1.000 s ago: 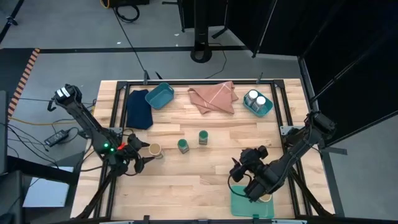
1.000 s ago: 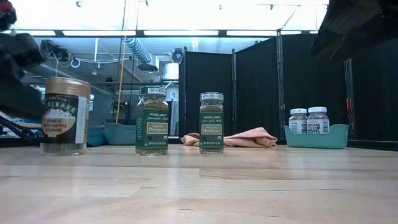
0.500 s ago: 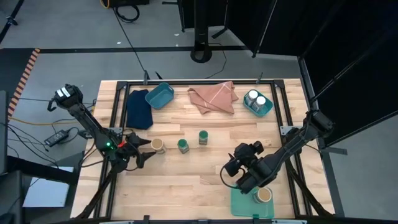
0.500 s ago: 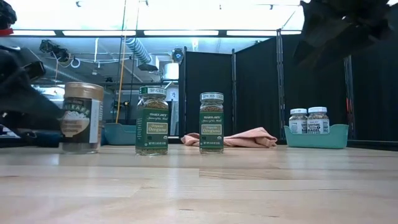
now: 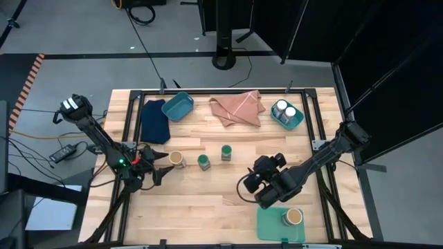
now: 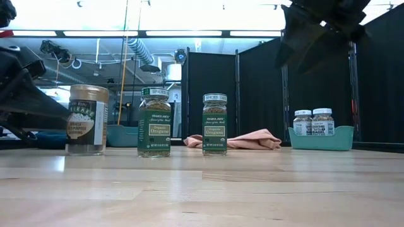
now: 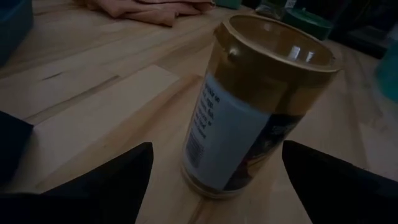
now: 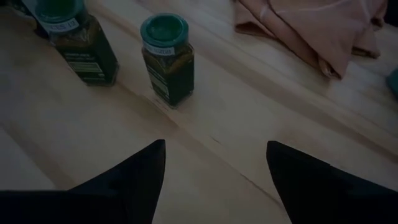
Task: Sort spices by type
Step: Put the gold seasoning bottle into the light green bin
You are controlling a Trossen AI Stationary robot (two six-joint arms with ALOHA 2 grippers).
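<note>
A tan-topped spice jar (image 5: 176, 161) stands upright on the table between the open fingers of my left gripper (image 5: 165, 166). The left wrist view shows a gap on each side of this jar (image 7: 255, 106). Two green-lidded jars (image 5: 203, 162) (image 5: 225, 152) stand mid-table. My right gripper (image 5: 246, 191) is open and empty, raised above the table to their near right. It faces them in the right wrist view (image 8: 216, 144). A second tan-topped jar (image 5: 293, 216) stands on the green tray (image 5: 270, 225). Two white-lidded jars (image 5: 284, 111) sit in a teal bin (image 5: 296, 122).
A second teal bin (image 5: 178, 106) stands at the far left, beside a dark blue cloth (image 5: 154, 121). A pink cloth (image 5: 238, 108) lies at the far middle. Bare wood lies along the near edge between the two arms.
My left gripper and the tan-topped jar have gone a short way toward the table's right and far edge; the jar stays upright. My right gripper has gone from over the green tray toward the table's left, uncovering the tan-topped jar standing there.
</note>
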